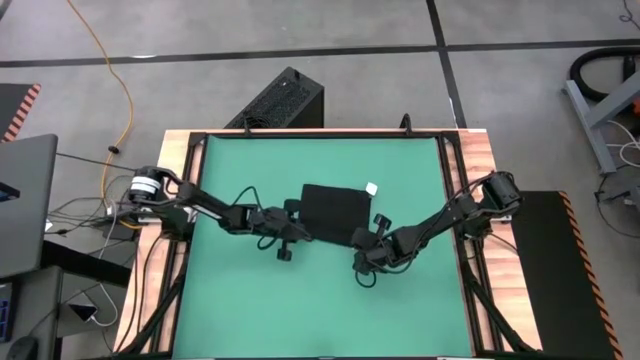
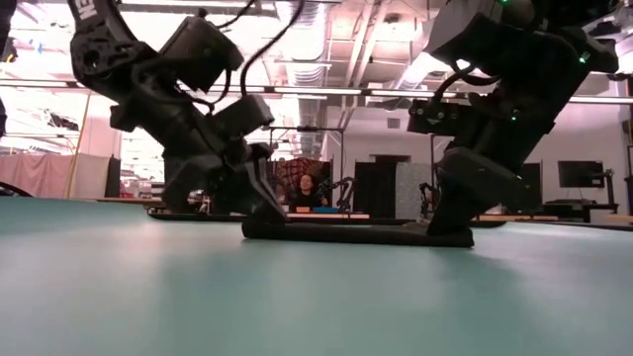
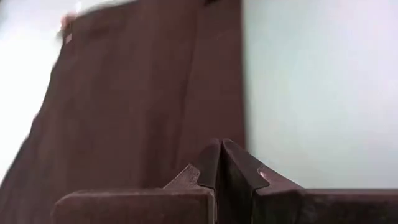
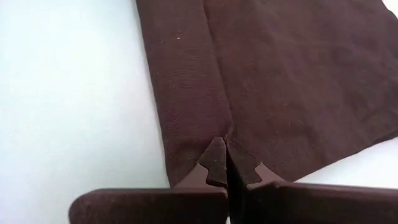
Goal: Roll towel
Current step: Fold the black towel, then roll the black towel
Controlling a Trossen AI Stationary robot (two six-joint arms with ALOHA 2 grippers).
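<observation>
The soft black cloth towel point(image 1: 333, 212) is plain, without any pattern, and it carries a small white tag point(image 1: 371, 188) at its far right corner. It lies on a plain flat green mat point(image 1: 240, 290). The table point(image 1: 484, 160) has a light wooden rim with a black frame. The left gripper point(image 1: 303, 224) and the right gripper point(image 1: 365, 243) are both black.

the towel point(image 1: 333, 209) lies mid-mat point(image 1: 240, 300), between both grippers.
</observation>
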